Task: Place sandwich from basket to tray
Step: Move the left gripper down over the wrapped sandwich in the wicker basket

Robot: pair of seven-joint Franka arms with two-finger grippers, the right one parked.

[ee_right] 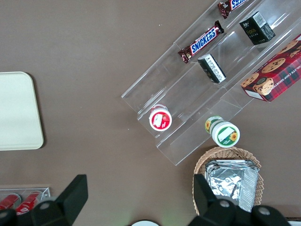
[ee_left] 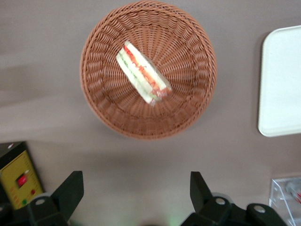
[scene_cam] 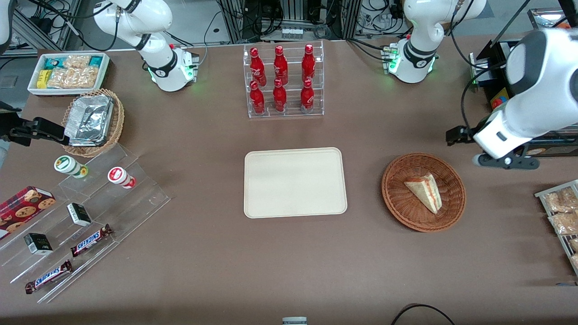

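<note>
Fingers spread wide, the left gripper [ee_left: 136, 190] hangs empty above bare table, just beside the basket [scene_cam: 455, 204] and farther from the front camera than it. Down in that woven bowl lies the sandwich [scene_cam: 425, 192], resting on its side, red-orange stripe showing, and seemingly clear-wrapped, though the wrist view is a touch soft. Over toward the parked arm's end sits the tray [scene_cam: 295, 182], near the basket but apart from it.

The brown table [scene_cam: 203, 253] carries the tray [scene_cam: 295, 182], the basket [scene_cam: 402, 207], a bottle rack [scene_cam: 284, 81], and seemingly acrylic snack steps [scene_cam: 135, 198].
</note>
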